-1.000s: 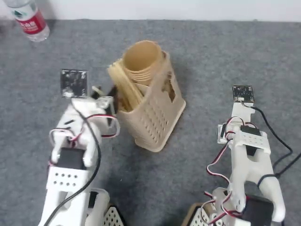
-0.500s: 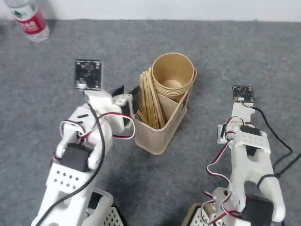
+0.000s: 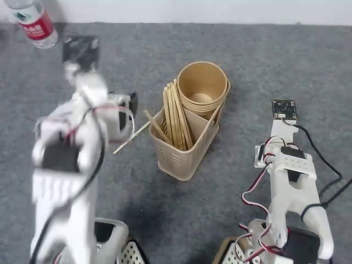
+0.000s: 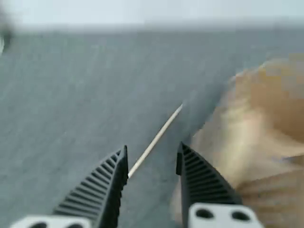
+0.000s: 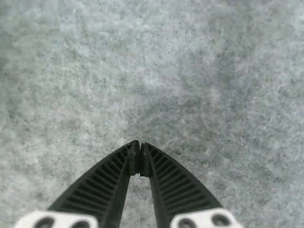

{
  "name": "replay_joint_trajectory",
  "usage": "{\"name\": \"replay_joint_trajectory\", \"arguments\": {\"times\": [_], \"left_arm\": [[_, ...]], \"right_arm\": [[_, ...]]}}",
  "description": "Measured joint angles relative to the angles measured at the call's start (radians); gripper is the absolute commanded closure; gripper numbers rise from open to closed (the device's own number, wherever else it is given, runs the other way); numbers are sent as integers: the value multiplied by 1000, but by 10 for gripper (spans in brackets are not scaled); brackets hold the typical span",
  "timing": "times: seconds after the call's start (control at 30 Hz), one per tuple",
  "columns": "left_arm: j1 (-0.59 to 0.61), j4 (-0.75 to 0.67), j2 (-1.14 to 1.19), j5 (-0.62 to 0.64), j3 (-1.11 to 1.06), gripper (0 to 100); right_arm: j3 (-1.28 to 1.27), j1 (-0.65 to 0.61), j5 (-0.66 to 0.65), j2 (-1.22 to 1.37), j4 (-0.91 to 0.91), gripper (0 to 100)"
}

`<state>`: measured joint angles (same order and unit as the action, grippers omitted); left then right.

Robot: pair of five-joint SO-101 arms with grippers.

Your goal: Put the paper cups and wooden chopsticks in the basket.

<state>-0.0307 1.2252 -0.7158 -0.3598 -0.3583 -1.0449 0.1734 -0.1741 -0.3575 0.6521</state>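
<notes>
A tan basket (image 3: 184, 159) stands upright on the grey carpet (image 3: 264, 60), holding stacked paper cups (image 3: 202, 82) and a sheaf of wooden chopsticks (image 3: 176, 118). One stray chopstick (image 4: 156, 137) lies just left of the basket. The left gripper (image 4: 152, 149) hangs released over it; the right gripper (image 5: 140, 145) is clenched on nothing. A careless pinch could roll the stick away or tip the basket.
</notes>
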Motion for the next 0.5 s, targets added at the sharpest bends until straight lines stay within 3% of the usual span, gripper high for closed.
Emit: {"name": "replay_joint_trajectory", "arguments": {"times": [0.13,0.3,0.5], "left_arm": [[84,20,264,-178,0,874],[84,21,499,-368,-15,877],[46,-137,700,-440,-109,848]], "right_arm": [[0,0,0,0,0,991],[0,0,0,0,0,991],[0,0,0,0,0,991]]}}
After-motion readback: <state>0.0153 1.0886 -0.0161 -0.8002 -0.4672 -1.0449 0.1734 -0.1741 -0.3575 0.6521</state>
